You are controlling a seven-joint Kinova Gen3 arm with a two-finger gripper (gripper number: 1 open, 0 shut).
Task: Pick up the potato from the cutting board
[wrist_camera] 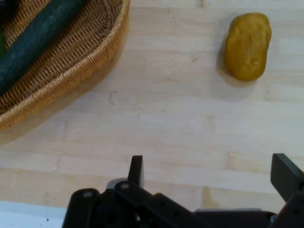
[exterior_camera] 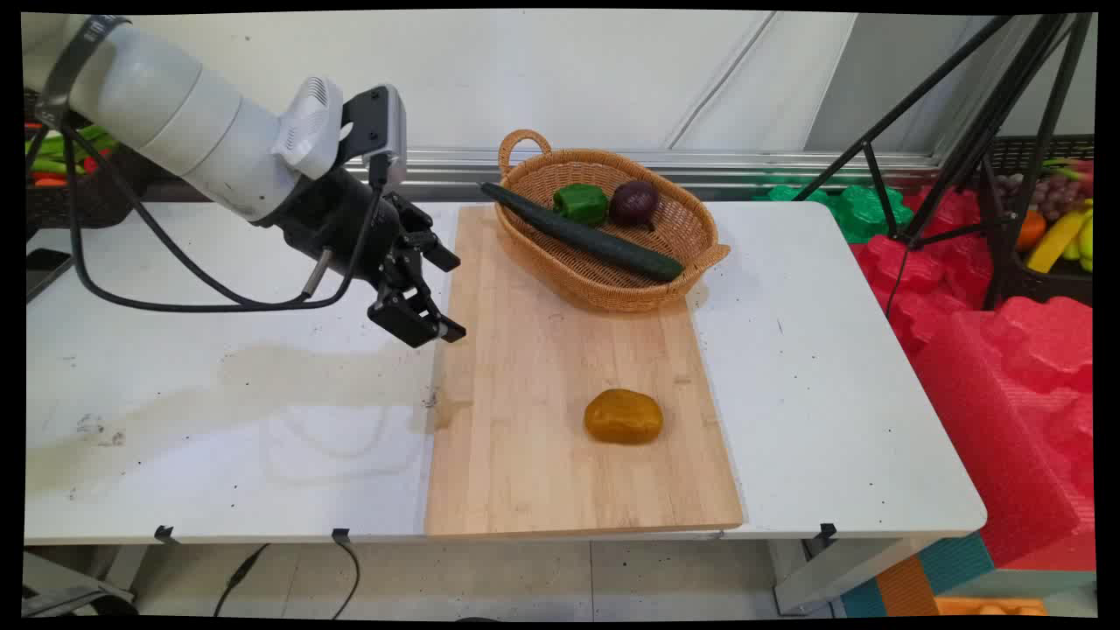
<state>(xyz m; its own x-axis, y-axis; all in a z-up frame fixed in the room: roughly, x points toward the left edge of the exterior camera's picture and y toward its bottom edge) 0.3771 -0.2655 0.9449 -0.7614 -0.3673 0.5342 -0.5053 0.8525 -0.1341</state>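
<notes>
One lumpy yellow-brown potato lies on the near part of the pale wooden chopping board on the white worktop. Over the board's left edge hangs the black two-finger gripper, jaws apart, empty. On the board's far end sits an oval wicker basket holding a long dark cucumber, a green pepper and a purple onion.

Wooden board on white table; potato on board; basket holding cucumber, green pepper, onion.
</notes>
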